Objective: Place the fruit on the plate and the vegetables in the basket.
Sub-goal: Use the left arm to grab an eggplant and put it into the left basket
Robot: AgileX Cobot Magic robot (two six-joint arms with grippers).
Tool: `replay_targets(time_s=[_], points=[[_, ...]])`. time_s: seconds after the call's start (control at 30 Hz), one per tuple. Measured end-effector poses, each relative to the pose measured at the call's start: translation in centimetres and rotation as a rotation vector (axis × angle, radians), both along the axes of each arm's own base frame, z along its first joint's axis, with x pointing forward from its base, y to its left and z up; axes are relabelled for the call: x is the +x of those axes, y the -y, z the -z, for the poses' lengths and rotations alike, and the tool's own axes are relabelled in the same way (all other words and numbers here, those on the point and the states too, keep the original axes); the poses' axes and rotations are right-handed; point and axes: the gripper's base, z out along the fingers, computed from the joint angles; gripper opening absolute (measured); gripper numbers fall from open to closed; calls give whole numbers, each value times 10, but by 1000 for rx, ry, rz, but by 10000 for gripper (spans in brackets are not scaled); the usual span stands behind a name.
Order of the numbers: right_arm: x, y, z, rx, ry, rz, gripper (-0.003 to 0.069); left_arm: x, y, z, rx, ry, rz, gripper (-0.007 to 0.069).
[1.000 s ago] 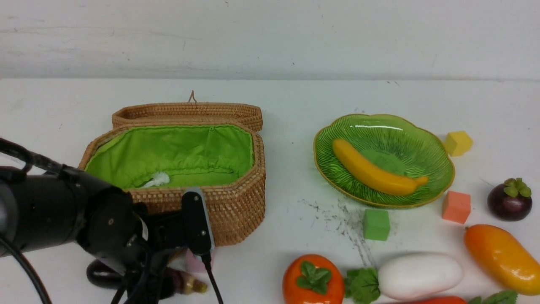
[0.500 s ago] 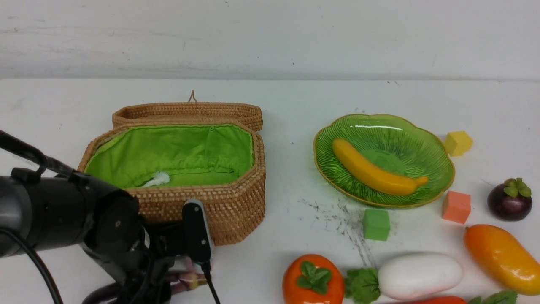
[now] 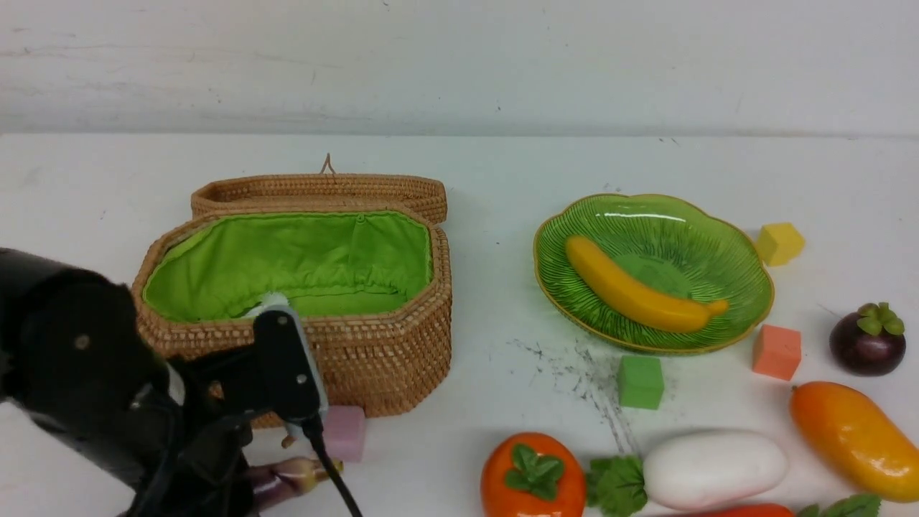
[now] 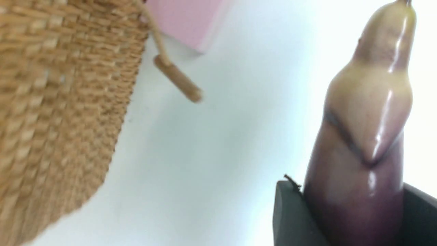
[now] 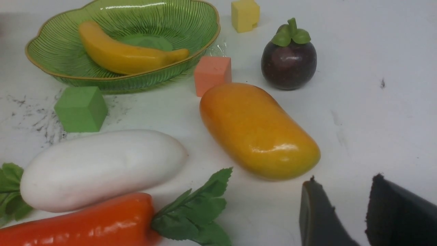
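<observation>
Left pincer (image 4: 355, 208) clamped on eggplant (image 4: 362, 181), apparently, beside basket (image 3: 402, 352); right pincer (image 5: 344, 212) apart. Banana (image 3: 632, 287) on plate (image 3: 747, 316): done. Left for me: eggplant, radish (image 3: 714, 468), red vegetable (image 3: 750, 510), persimmon (image 3: 533, 477), mango (image 3: 851, 434), mangosteen (image 3: 866, 345).

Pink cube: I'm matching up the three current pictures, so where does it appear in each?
Front view: lower left of centre, the pink cube beside the basket's base.
Left wrist view: at the top edge, left of centre, partly cut off.
Right wrist view: not in it.
Landmark shared by the front and left wrist views: the woven basket.
</observation>
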Motion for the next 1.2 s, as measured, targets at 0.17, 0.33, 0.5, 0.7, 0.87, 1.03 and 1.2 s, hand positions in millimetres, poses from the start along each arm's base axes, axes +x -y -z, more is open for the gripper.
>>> replay_targets(time_s=[0.17,0.33,0.5,0.7,0.87,1.03,1.2], points=[[0,0,0,0,0,0,242,-16,-8,-34,-35,103,10,330],[0,0,0,0,0,0,242,0,-9,-77,-8,296,33,330],[0,0,0,0,0,0,242,35,-7,-101,128,504,87,330],[0,0,0,0,0,0,242,90,9,-83,236,672,163,330],[0,0,0,0,0,0,242,122,26,-44,227,681,206,330],[0,0,0,0,0,0,242,135,36,-22,160,670,180,330],[0,0,0,0,0,0,242,137,39,-21,100,677,134,330]])
